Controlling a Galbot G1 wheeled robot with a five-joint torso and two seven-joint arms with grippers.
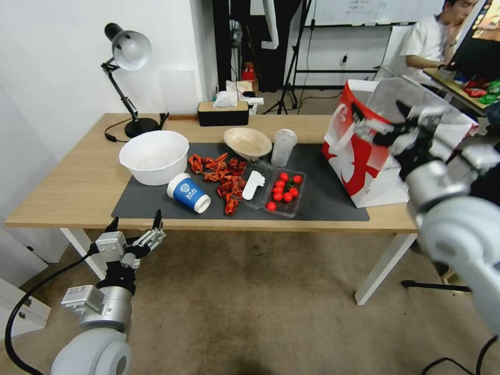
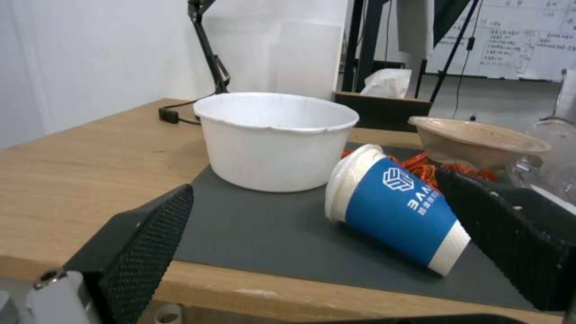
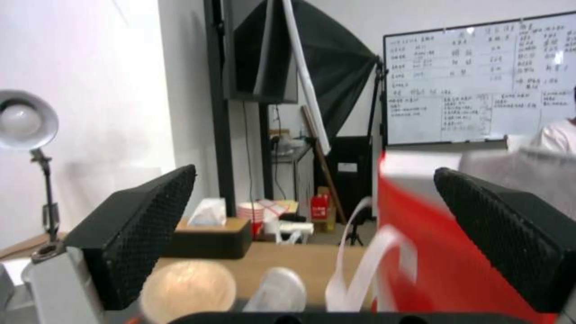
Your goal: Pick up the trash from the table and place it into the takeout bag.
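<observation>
Left tool (image 1: 134,227) released, fingers spread, held just off the near edge of the surface (image 1: 67,182), toward its left end, above the level of its top and touching nothing. Seen between its fingers (image 2: 138,243) in the left wrist view: blue-and-white paper cup (image 2: 393,207), lying on its side on the dark grey mat (image 1: 333,200) close to the near edge. Open floor beneath and behind that tool.

Right tool (image 1: 383,125) released, fingers apart, raised high at the right end of the surface, at the upper front rim of the takeout bag (image 1: 364,166), holding nothing. Contact with the bag's white handle (image 3: 366,265) not determinable. Bag upright on the right end of the mat, mouth open, near the right-hand edge.

Remaining on the mat: large white bowl (image 1: 154,156) at the left end, overhanging onto bare wood; red scraps (image 1: 221,177) scattered at centre; shallow beige bowl (image 1: 247,141) and clear plastic cup (image 1: 284,147) at the far edge of the mat; clear tray (image 1: 271,192) with red tomatoes and a white piece near the middle, toward the near edge.

Along the far edge of the surface: desk lamp (image 1: 127,78) at the left, tissue box (image 1: 223,112) at centre. Bare wood at the left end and far right corner.
</observation>
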